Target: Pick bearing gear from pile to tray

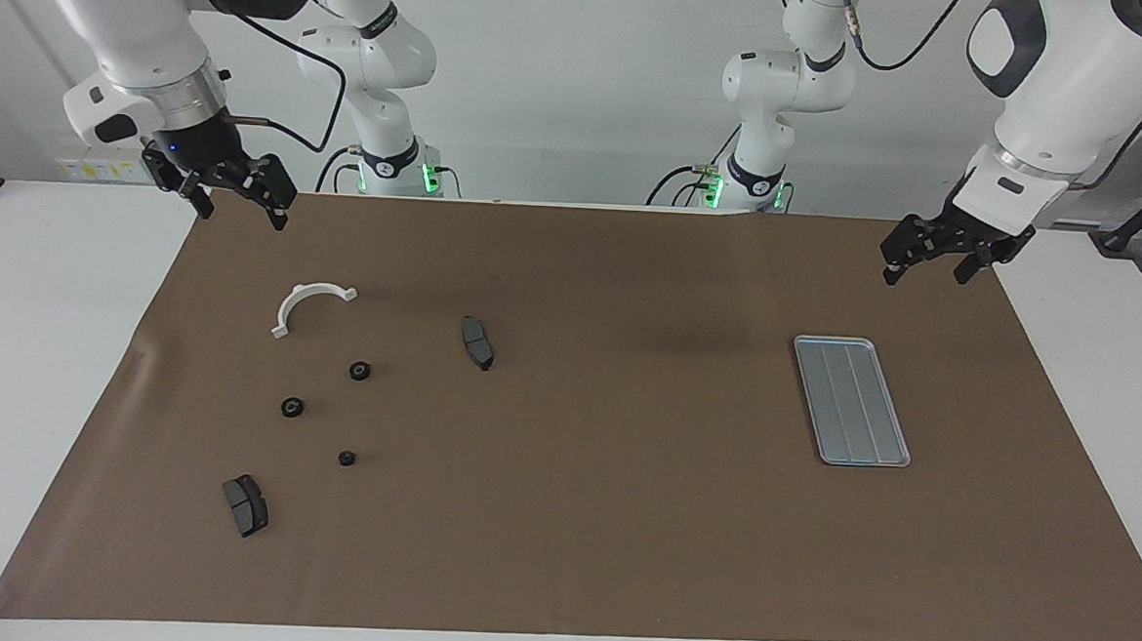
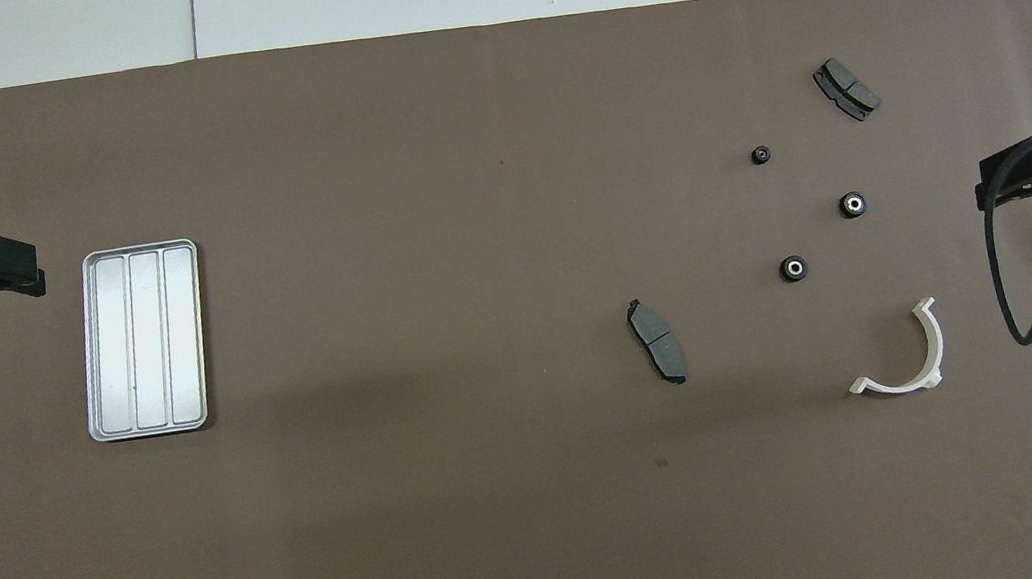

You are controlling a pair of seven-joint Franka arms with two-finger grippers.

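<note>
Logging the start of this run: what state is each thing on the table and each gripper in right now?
Tray: flat on the mat, nothing in it.
Three black gears: loose on the mat, none in the tray.
White half-ring bracket: lying flat.
Two grey pads: lying on the mat, apart.
Left gripper: jaws open, holding nothing.
Right gripper: jaws open, holding nothing.

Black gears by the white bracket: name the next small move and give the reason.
Probably lower the right claw onto the gear nearest the robots. All three gears lie at the right arm's end of the table, the tray holds nothing, and both claws hang open in the air, the left claw near the tray.
</note>
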